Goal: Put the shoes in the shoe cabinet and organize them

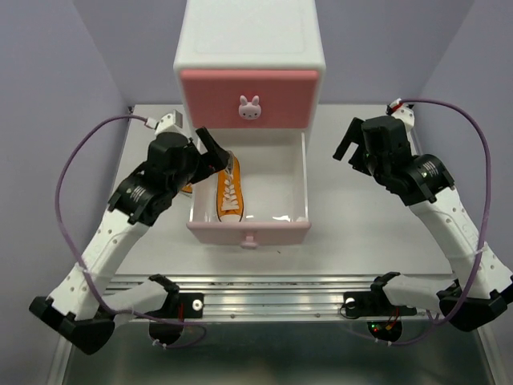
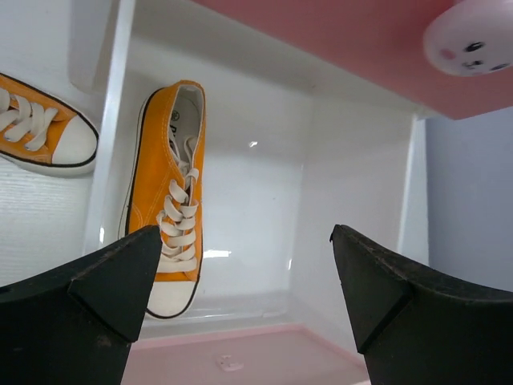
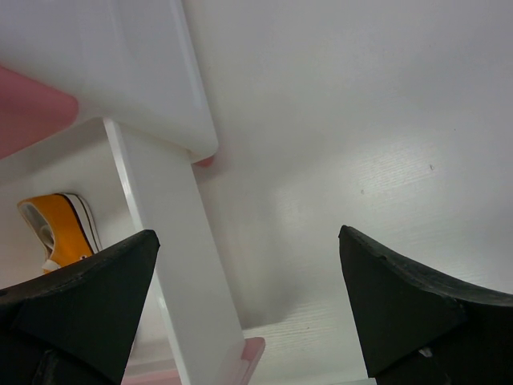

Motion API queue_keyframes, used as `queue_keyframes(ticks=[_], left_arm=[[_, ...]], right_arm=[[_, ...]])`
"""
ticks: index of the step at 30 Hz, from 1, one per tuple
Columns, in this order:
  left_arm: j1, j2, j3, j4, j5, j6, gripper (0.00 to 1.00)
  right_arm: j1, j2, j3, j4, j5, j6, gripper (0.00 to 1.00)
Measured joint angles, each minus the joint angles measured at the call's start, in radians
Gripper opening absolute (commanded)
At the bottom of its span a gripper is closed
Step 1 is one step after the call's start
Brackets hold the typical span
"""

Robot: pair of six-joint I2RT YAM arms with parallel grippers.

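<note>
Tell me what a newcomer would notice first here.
One orange shoe lies alone in the pulled-out lower drawer, along its left side, toe toward the front. Its mate sits outside on the table, just left of the drawer wall. The left pincer hangs open and empty above the drawer's back left corner.

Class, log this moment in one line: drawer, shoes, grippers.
lower drawer: open | orange shoe: inside, left side | second orange shoe: on table, left of drawer | left gripper: open, empty, over drawer | right gripper: open, empty
</note>
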Motion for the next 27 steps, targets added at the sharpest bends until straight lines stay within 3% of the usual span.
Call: queue_keyframes(ticks=[4,10,15,21,27], left_arm=[[0.0,-0.151,0.001,-0.078,-0.051,-0.061,0.99],[0.023,-0.217,0.001,-0.257,-0.149,-0.216,0.99],[0.166,-0.124,0.001,-0.321,-0.135,-0.286,0.99],[0.417,0.009,-0.036,-0.236,-0.037,-0.279,0.99],[0.511,0.194,-0.052,-0.124,0.019,-0.239,0.99]], right_arm=[[0.0,-0.002,-0.003,0.006,0.014,-0.008,1.0],[0.0,0.014,-0.003,0.006,0.009,-0.006,1.0],[0.0,0.042,-0.002,0.007,-0.008,0.007,1.0],[0.0,0.081,0.015,0.006,-0.023,0.009,1.0],[0.0,0.084,0.028,0.005,-0.02,0.014,1.0]])
